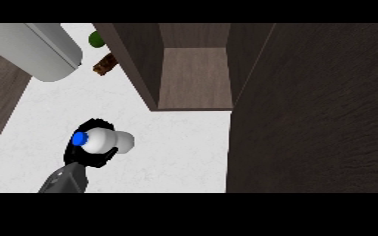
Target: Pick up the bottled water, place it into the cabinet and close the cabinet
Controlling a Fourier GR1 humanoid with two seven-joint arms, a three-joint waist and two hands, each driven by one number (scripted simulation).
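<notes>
One hand in view: the robot's left hand point(90, 151), black, on a grey forearm point(66, 181) entering from the lower edge at left. Its fingers point(94, 125) are curled round a pale, rounded plastic water bottle with a blue cap point(114, 141); cap faces left, bottle body sticks out to the right of the fingers, lying roughly sideways. Bottle is held over the white speckled counter top point(177, 145); whether it is lifted off the surface cannot be told from this steep angle.

Up and to the right of the fingers: dark brown wooden cabinet point(193, 75), interior open, lighter brown floor panel visible inside. Its front lower edge runs across just above the fingers' level, well apart from the bottle. Bare counter lies between bottle and that edge.

Far right of the fingers: large dark wood cabinet door point(303, 120), swung open, its left edge running straight down the frame.

Above the fingers, at upper left: a light grey cylindrical body point(44, 50). Just beside the cabinet's left wall: a small green round item point(96, 39) and a small brown item point(105, 64), too small to identify.
</notes>
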